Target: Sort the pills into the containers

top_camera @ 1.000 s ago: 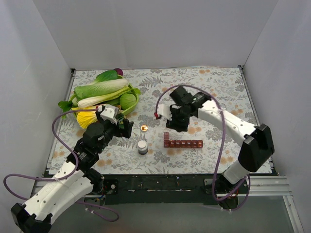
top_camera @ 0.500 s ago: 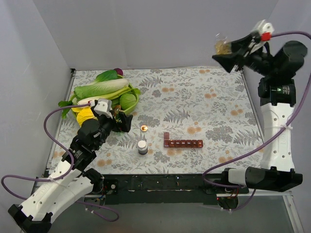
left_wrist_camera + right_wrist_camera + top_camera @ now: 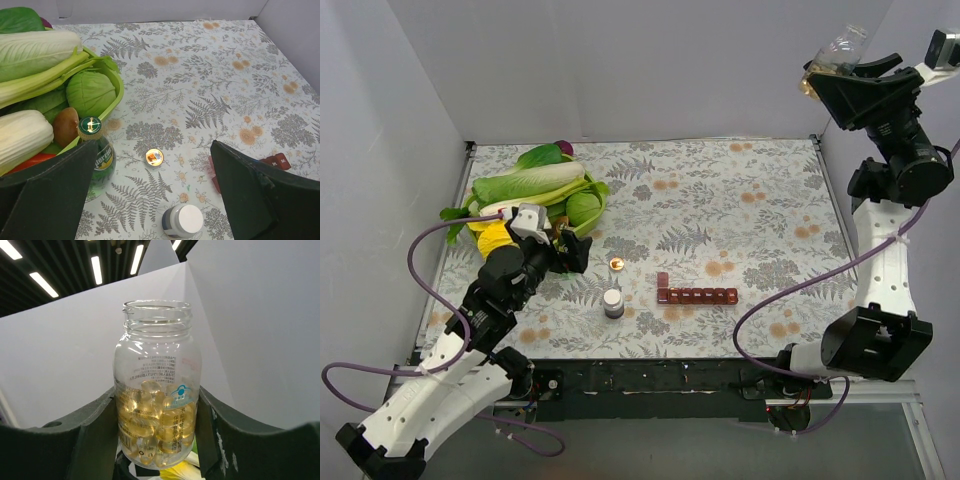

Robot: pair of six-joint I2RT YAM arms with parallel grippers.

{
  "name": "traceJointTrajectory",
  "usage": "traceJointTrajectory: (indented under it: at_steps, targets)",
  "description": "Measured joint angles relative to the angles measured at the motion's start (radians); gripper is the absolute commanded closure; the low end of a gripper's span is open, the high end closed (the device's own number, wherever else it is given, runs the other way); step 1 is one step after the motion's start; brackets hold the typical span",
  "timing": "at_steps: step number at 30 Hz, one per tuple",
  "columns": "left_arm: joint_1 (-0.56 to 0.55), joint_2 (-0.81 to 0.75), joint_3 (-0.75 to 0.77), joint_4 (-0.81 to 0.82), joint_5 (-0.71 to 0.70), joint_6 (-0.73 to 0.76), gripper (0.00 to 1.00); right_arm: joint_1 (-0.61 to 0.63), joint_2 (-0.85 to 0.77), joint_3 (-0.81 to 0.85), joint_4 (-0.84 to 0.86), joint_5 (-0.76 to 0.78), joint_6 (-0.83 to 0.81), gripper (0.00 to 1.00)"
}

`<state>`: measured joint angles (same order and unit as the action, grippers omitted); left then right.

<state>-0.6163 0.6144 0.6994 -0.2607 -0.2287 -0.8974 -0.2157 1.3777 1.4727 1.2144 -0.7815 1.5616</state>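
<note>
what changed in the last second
The right arm swung from low behind the pill strip up to the far right corner, its jaws shut on the open capsule bottle. The left arm shifted slightly. Pill strip, grey bottle, green bottle and vegetables stayed put.

The green bottle label reads "…errier"; the pill jar print is illegible.

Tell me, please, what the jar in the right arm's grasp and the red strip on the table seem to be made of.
Jar: clear, glossy glass or hard plastic; golden capsules show through it and its threaded neck glints. Strip: dark red plastic, seemingly translucent and shiny, moulded into a row of small square compartments.
</note>
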Motion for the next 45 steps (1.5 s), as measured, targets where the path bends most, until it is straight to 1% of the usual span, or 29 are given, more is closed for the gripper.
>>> traceJointTrajectory:
  at_steps: [4,7,9,12,14,19,23,25,27,32,38,41,45]
  targets:
    - [0.000,-0.018,-0.011,0.000,0.000,-0.003,0.02,0.006,-0.031,-0.014,0.043,0.034,0.107,0.99]
    - [0.000,-0.023,-0.024,0.006,0.001,-0.005,0.02,0.019,-0.067,-0.036,0.066,0.012,0.087,0.99]
    - [0.000,-0.020,-0.033,0.008,0.007,-0.004,0.02,0.043,-0.098,-0.094,0.091,-0.042,0.048,0.99]
    - [0.000,-0.012,-0.035,0.008,0.018,0.005,0.02,0.136,-0.148,-0.249,0.104,-0.188,-0.100,0.99]
    - [0.000,-0.009,-0.038,0.008,0.026,0.017,0.02,0.199,-0.177,-0.394,0.101,-0.303,-0.207,0.99]
    - [0.000,-0.033,-0.064,0.010,0.032,0.051,0.02,0.275,-0.196,-0.702,0.088,-0.525,-0.371,0.99]
    - [0.000,-0.050,-0.085,0.011,0.035,0.071,0.02,0.319,-0.204,-0.862,0.082,-0.638,-0.465,0.99]
    - [0.000,-0.057,-0.099,0.014,0.035,0.078,0.02,0.336,-0.200,-0.932,0.087,-0.669,-0.472,0.99]
    - [0.000,-0.063,-0.117,0.019,0.036,0.082,0.02,0.354,-0.167,-0.982,0.097,-0.692,-0.437,0.99]
    - [0.000,-0.068,-0.153,0.026,0.047,0.086,0.02,0.367,-0.043,-1.004,0.090,-0.710,-0.330,0.99]
    - [0.000,-0.064,-0.153,0.036,0.056,0.093,0.02,0.368,-0.004,-0.980,0.090,-0.715,-0.196,0.99]
    - [0.000,-0.061,-0.153,0.038,0.057,0.095,0.02,0.369,-0.005,-0.917,0.090,-0.718,-0.138,0.99]
    - [0.000,-0.047,-0.153,0.041,0.057,0.099,0.02,0.389,-0.023,-0.779,0.090,-0.721,-0.066,0.99]
